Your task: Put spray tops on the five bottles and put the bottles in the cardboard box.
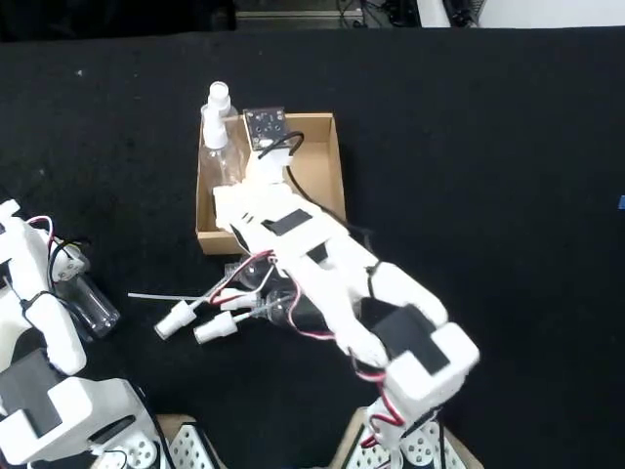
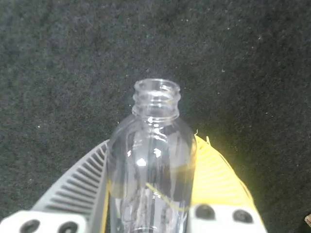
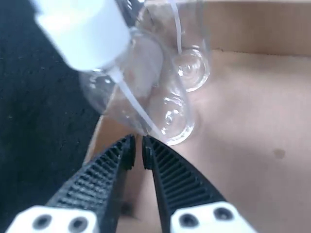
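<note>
bottle point(image 1: 221, 137) in box point(image 1: 317, 176), spray tops point(image 1: 200, 325) before it

No writing, number or sign can be read anywhere: not on the clear bottle point(image 2: 150, 160), the cardboard box point(image 1: 324, 176), the spray tops point(image 1: 178, 319) or the black table point(image 1: 488, 147).

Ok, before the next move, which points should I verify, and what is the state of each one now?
1. Left pincer grips the uncapped bottle: ok.
2. Spray top on that bottle: not ok, neck is bare.
3. Loose spray tops free on the table: ok.
4. Right pincer empty: ok, nearly closed, over the cardboard box.
5. Capped bottles inside the box: ok.
6. Count of five bottles: cannot tell, the right arm covers some.
</note>
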Controlling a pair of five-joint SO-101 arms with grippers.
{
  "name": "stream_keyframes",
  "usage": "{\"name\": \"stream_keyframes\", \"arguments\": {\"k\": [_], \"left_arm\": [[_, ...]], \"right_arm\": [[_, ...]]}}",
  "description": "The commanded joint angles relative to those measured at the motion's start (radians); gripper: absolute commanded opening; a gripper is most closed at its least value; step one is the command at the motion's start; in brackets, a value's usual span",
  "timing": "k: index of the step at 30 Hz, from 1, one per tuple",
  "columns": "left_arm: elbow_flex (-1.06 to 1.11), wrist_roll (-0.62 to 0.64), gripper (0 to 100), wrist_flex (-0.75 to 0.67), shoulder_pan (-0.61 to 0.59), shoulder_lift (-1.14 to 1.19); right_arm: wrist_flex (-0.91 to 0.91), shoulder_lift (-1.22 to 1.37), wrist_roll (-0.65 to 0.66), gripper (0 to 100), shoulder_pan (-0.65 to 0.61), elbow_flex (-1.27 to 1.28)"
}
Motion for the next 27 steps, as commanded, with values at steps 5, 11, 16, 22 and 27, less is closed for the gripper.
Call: {"name": "stream_keyframes", "arguments": {"k": [5,11,16,22,27], "left_arm": [[-0.010,0.009,3,-0.012,0.005,-0.055],[-0.010,0.009,3,-0.012,0.005,-0.055],[-0.010,0.009,3,-0.012,0.005,-0.055],[-0.012,0.008,3,-0.012,0.005,-0.055],[-0.021,0.002,3,0.009,0.005,-0.057]], "right_arm": [[-0.034,0.022,-0.009,1.1,0.000,-0.105],[-0.032,0.022,-0.009,1.1,0.002,-0.101],[-0.032,-0.051,-0.009,1.1,-0.003,-0.038],[-0.032,-0.219,-0.008,1.5,0.005,0.062],[-0.031,-0.343,0.015,1.5,0.005,0.148]]}}
